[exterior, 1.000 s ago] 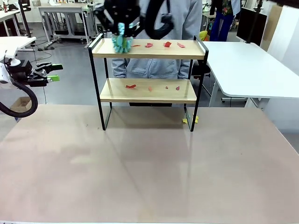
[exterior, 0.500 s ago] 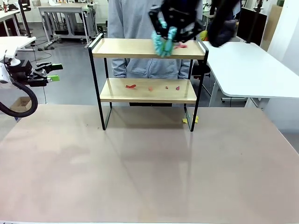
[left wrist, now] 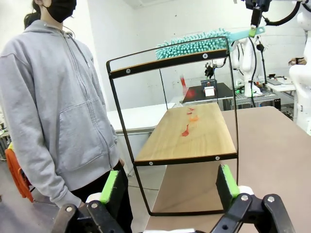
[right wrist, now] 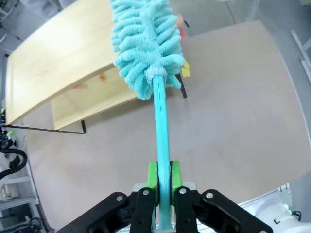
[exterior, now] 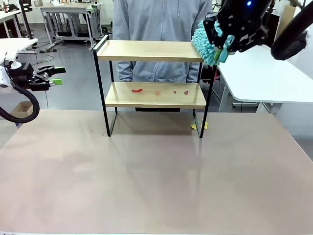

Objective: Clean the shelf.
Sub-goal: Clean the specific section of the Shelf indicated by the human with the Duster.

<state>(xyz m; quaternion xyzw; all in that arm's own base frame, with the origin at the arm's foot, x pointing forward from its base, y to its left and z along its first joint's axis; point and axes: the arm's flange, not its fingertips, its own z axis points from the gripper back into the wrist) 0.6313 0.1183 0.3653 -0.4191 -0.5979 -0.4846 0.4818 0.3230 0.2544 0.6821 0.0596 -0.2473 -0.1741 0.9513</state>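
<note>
Beyond the beige counter (exterior: 146, 186), a person (exterior: 161, 19) is standing behind the shelf (exterior: 151, 51), which is sitting upright at the counter's far middle. Off to the left, the left pincer (exterior: 57, 77) is hovering with its fingers spread wide, holding nothing. The shelf's top board is looking bare, while red scraps (exterior: 137, 90) are lying on the lower board. At the top board's right end, the right pincer (right wrist: 164, 175) is clamping the handle of a teal duster (exterior: 203, 44). Judging by this, the upper tier is done and the lower one is waiting.
</note>
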